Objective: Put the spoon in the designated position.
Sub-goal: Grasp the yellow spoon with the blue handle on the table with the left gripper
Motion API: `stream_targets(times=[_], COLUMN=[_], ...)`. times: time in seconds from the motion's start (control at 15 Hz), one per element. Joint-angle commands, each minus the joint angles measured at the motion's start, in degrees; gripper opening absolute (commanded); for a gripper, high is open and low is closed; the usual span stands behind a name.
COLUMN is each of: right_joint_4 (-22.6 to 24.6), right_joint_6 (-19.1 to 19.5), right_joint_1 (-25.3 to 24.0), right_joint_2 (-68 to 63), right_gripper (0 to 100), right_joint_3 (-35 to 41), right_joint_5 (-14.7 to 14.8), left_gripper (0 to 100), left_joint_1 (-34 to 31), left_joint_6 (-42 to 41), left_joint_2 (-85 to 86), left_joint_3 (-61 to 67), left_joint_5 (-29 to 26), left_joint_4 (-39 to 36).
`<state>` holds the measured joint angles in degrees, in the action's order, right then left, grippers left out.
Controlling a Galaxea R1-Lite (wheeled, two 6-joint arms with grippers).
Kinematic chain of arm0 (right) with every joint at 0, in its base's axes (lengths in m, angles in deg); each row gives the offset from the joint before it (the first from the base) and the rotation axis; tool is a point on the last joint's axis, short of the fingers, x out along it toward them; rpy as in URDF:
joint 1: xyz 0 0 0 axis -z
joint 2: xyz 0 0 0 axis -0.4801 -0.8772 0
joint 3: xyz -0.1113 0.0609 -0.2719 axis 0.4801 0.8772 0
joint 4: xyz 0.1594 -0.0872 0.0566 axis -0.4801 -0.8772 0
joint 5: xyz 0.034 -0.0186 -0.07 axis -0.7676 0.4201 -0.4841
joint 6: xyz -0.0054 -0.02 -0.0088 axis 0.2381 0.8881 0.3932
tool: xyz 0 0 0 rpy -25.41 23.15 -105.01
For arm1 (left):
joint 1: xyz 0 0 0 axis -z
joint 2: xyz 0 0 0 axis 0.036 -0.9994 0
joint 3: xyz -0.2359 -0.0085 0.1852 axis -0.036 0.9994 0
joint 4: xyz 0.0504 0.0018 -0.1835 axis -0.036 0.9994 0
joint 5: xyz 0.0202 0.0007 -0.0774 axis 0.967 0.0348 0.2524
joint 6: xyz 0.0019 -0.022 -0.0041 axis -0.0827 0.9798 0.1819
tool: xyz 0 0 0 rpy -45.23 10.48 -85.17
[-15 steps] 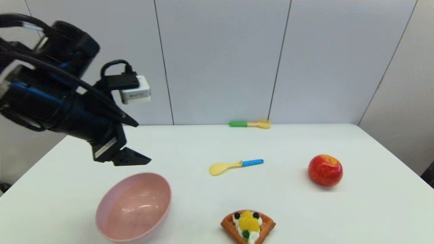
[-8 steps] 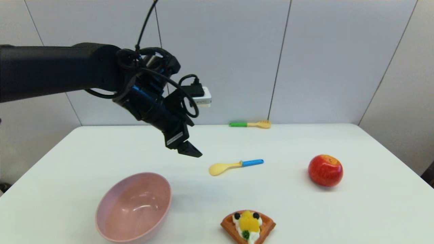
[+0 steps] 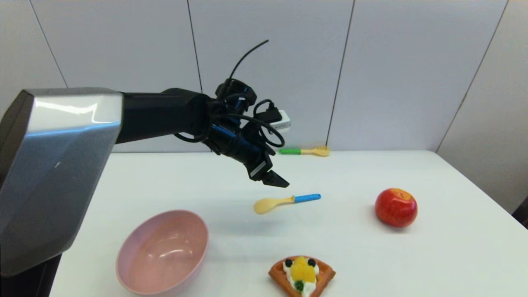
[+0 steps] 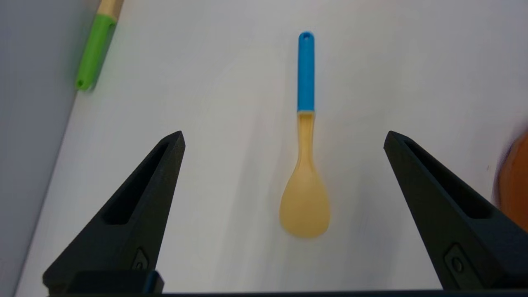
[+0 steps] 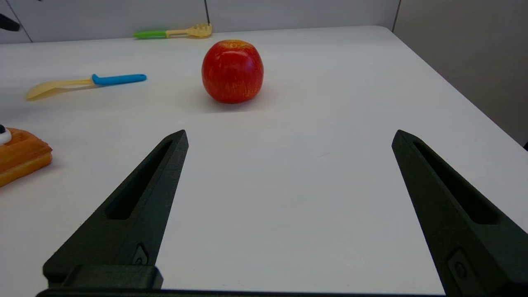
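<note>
The left gripper (image 3: 275, 180) is hanging above the table with its 2 fingers (image 4: 136, 206) spread wide, holding nothing — the spoon (image 3: 286, 201) is lying flat on the white table (image 3: 412, 255) just below and ahead of the tips, lined up between them in the left wrist view, untouched. A fork (image 3: 304, 151) is lying by the back wall, an apple (image 3: 396, 207) well to the right, a pink bowl (image 3: 161, 252) and waffle (image 3: 302, 274) nearer the robot. Nothing is blocking the spoon. The left arm is reaching in from the left, wrist angled down. The right gripper (image 5: 288, 214) is sitting low over bare table, released and gaping — empty.
</note>
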<state>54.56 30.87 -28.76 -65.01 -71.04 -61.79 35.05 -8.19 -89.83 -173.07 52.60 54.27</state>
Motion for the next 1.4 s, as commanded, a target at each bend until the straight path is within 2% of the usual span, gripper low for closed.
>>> stream_targets(times=[0.07, 0.27, 1.4], right_joint_4=[0.00, 0.00, 0.00], right_joint_6=[0.02, -0.07, -0.07], right_joint_1=[-0.01, -0.01, -0.01], right_joint_2=[-0.06, -0.06, -0.06], right_gripper=[100, 100, 100], right_joint_3=[0.00, 0.00, 0.00], right_joint_5=[-0.02, 0.07, -0.02], left_gripper=[100, 100, 100], left_joint_1=[1.82, 2.78, 2.78], left_joint_6=[3.72, 6.27, 8.29], left_joint_2=[-3.88, -5.64, -10.65], left_joint_3=[-0.03, -0.03, 0.50], left_joint_5=[-0.77, -0.86, -0.95], left_joint_4=[-4.83, -6.06, -4.30])
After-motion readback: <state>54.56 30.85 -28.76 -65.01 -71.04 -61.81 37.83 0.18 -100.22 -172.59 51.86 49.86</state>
